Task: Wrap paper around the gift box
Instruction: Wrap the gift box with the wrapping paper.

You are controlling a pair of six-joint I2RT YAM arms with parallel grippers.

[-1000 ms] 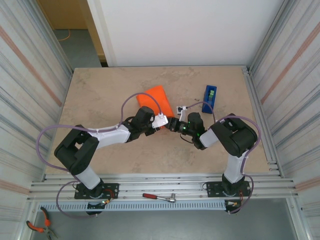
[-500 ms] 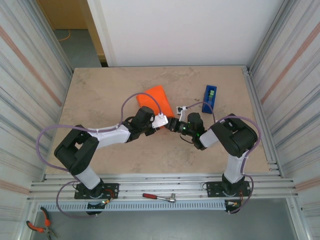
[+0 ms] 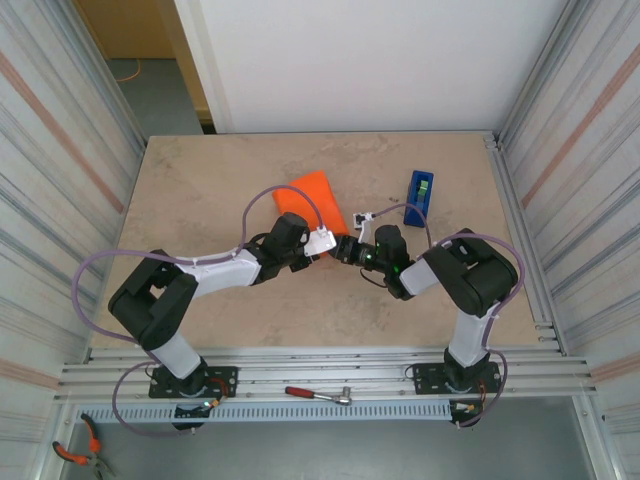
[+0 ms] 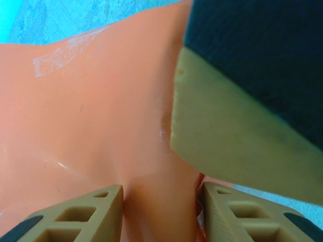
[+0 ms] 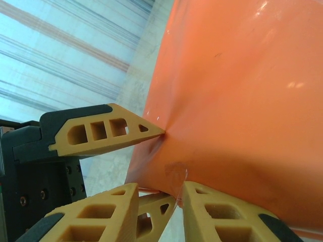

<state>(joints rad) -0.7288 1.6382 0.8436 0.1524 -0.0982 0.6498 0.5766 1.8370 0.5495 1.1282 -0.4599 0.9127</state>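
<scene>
Paper [image 5: 242,101]: orange sheet, glossy, puckered near lower edge.
Right gripper [image 5: 180,187]: two tan lattice fingers, narrow gap between them, tips at paper's lower edge; grip on paper not discernible.
Left gripper [image 5: 169,164]: upper finger [image 5: 101,133] tip pressed into paper, creases radiating from contact; second finger under sheet edge.
Striped walls on left and right sides.

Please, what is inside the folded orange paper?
Only the paper itself is seen, folded over into a packet with a strip of clear tape on it. Its contents are fully covered, so what lies inside cannot be told.
</scene>
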